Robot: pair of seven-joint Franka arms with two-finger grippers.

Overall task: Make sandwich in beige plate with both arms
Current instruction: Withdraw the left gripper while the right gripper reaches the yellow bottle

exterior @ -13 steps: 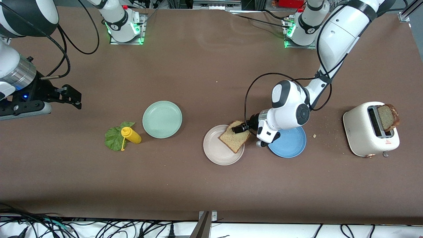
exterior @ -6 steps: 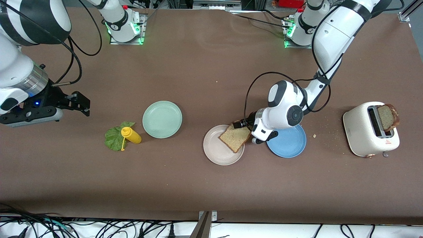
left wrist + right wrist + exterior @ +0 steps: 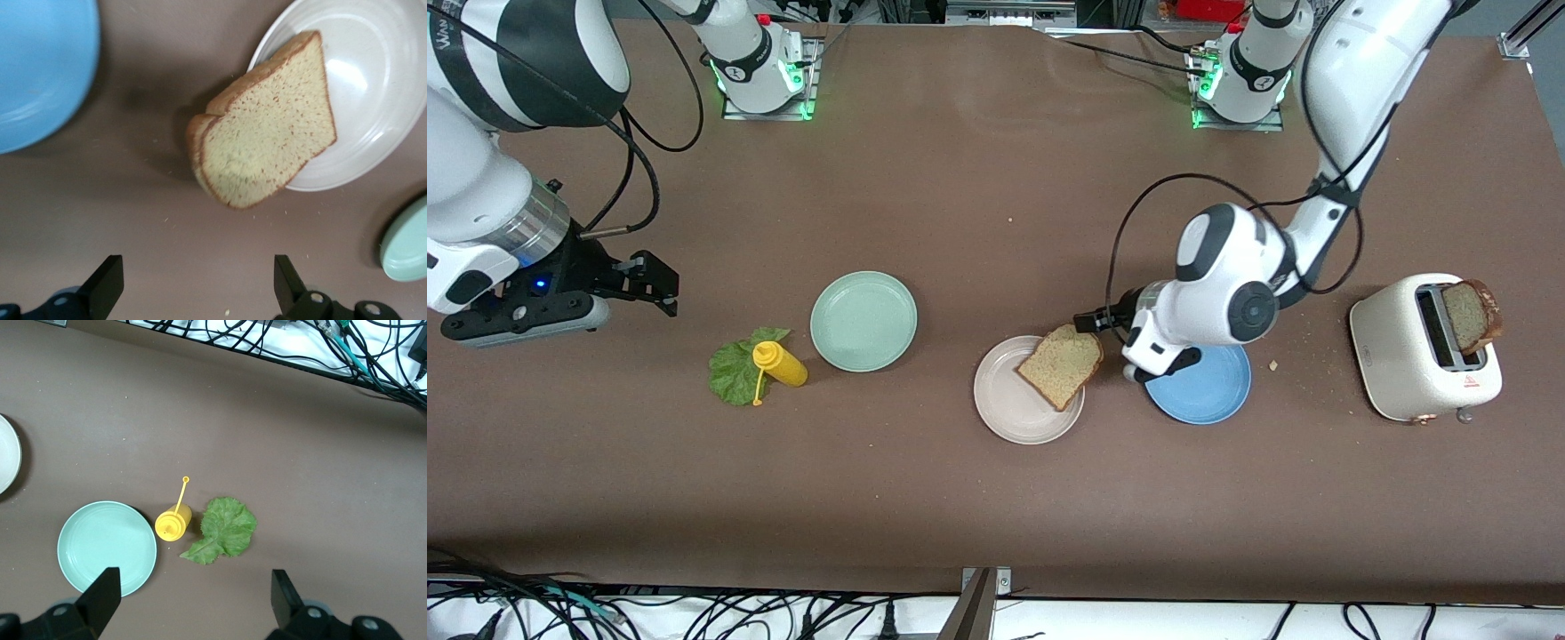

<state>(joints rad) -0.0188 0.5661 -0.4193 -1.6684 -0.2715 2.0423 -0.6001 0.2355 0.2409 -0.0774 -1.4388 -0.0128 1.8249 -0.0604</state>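
Observation:
The beige plate [image 3: 1005, 400] holds one brown bread slice [image 3: 1060, 364], which lies tilted over the rim on the side toward the left arm's end. In the left wrist view the slice [image 3: 267, 147] overhangs the beige plate [image 3: 380, 87]. My left gripper [image 3: 1087, 322] hovers open and empty just off the slice's crust, over the table beside the blue plate [image 3: 1205, 391]; its tips [image 3: 198, 287] frame bare table. A second slice [image 3: 1472, 316] stands in the toaster [image 3: 1414, 356]. The lettuce leaf [image 3: 731, 372] lies flat on the table. My right gripper [image 3: 660, 289] hangs open and empty over the table's right-arm end.
A yellow squeeze bottle [image 3: 780, 363] lies against the lettuce leaf [image 3: 223, 528], next to the mint-green plate [image 3: 863, 320]. The right wrist view shows that bottle [image 3: 173, 523] and mint-green plate [image 3: 107, 547]. Crumbs are scattered near the toaster.
My left gripper has drawn back off the bread slice, which stays on the plate. My right arm has swung in toward the lettuce and the mint-green plate.

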